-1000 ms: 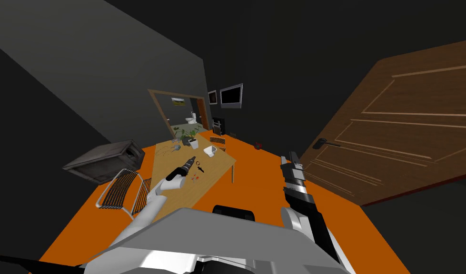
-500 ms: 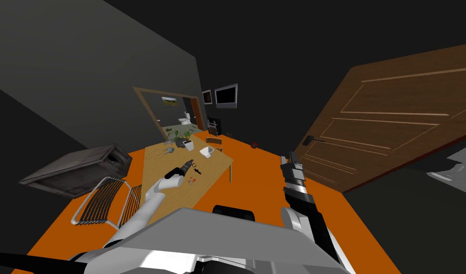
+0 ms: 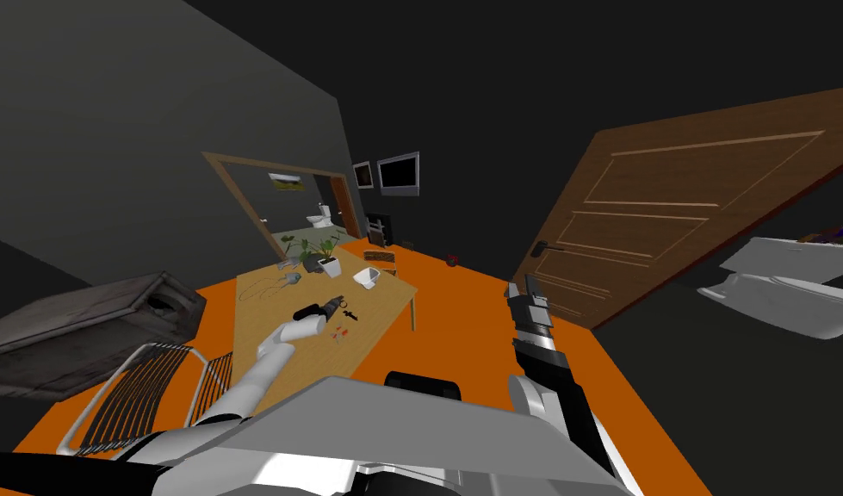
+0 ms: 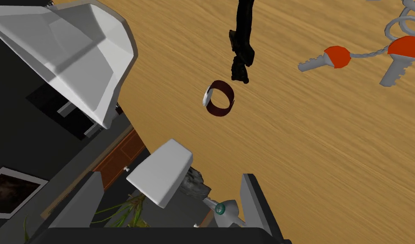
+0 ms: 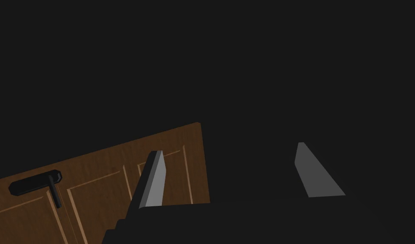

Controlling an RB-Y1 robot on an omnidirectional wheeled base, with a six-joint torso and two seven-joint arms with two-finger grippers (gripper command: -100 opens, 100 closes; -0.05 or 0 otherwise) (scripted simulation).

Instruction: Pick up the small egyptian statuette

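Your left gripper (image 4: 169, 174) is hanging over the wooden table (image 4: 329, 148), fingers spread wide and carrying nothing (a reach, not a grasp, by my reading). The statuette (image 4: 242, 46), slim and black, is lying on the table ahead of the fingers, beyond a dark red band (image 4: 219, 98) and apart from it. Orange-headed keys (image 4: 342, 57) are lying off to one side. You are probably lining up to straddle its narrow body. Your right gripper (image 5: 229, 148), also wide, is idling toward the brown door (image 5: 96, 190), out of the way.
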